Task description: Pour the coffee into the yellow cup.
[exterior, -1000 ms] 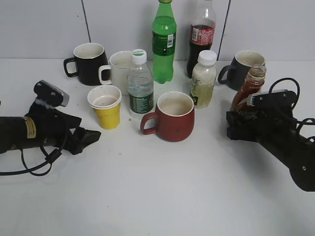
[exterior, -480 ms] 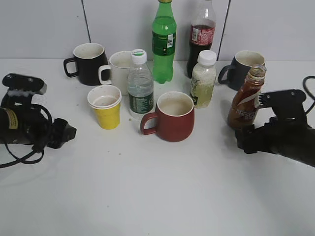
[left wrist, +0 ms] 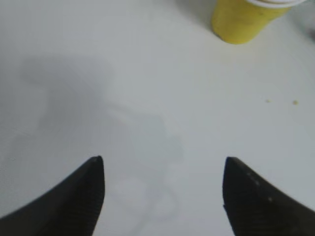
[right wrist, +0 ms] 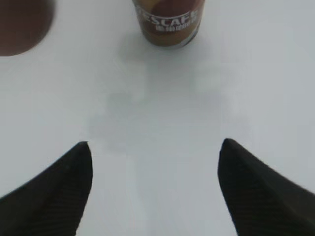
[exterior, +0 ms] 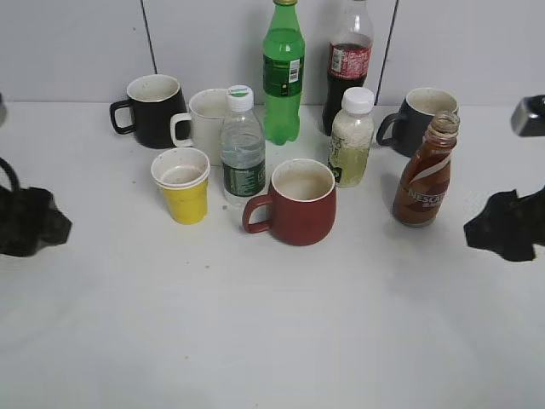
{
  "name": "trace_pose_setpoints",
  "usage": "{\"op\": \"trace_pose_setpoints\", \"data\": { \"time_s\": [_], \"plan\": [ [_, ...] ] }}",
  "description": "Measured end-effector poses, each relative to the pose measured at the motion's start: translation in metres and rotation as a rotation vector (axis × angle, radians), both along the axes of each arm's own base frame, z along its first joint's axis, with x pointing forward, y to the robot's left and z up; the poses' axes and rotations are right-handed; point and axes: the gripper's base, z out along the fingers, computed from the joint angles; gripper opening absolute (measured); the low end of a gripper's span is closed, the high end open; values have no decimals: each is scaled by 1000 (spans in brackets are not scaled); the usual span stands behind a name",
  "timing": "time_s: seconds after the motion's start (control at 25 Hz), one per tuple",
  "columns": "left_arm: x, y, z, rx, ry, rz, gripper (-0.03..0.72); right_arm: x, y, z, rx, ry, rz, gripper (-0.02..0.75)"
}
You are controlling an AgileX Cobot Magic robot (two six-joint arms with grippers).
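Note:
The coffee, a brown curvy capped bottle with a swirl label, stands upright at the right of the table; its base shows at the top of the right wrist view. The yellow cup stands at the left; its bottom shows in the left wrist view. My right gripper is open and empty, well short of the bottle, and sits at the right edge of the exterior view. My left gripper is open and empty, away from the cup, at the left edge of the exterior view.
A red mug stands at centre, with a water bottle and a pale drink bottle behind it. Black, white and dark grey mugs, a green bottle and a cola bottle line the back.
Both arms have pulled back outward, the left to the left edge and the right to the right edge. The right gripper has moved away from the coffee bottle, which stays standing.

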Motion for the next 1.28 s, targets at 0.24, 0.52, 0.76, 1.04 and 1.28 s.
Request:
{"op": "trace_pose_setpoints", "data": {
  "time_s": [0.24, 0.52, 0.76, 1.04, 1.28],
  "plan": [
    [-52, 27, 69, -31, -104, 66, 563, -50, -11, 71, 2, -31, 59, 593],
    [-146, 71, 107, -60, -244, 53, 563, -128, -30, 104, -1, -87, 104, 593],
    [-195, 85, 94, -103, -392, -80, 563, -184, -45, 99, 28, -235, 110, 593],
    [-208, 88, 77, -110, -462, -132, 563, -214, -53, 83, 61, -390, 106, 592],
    [-208, 88, 77, -112, -464, -136, 563, -215, -53, 84, 66, -410, 105, 592]
  ]
}}
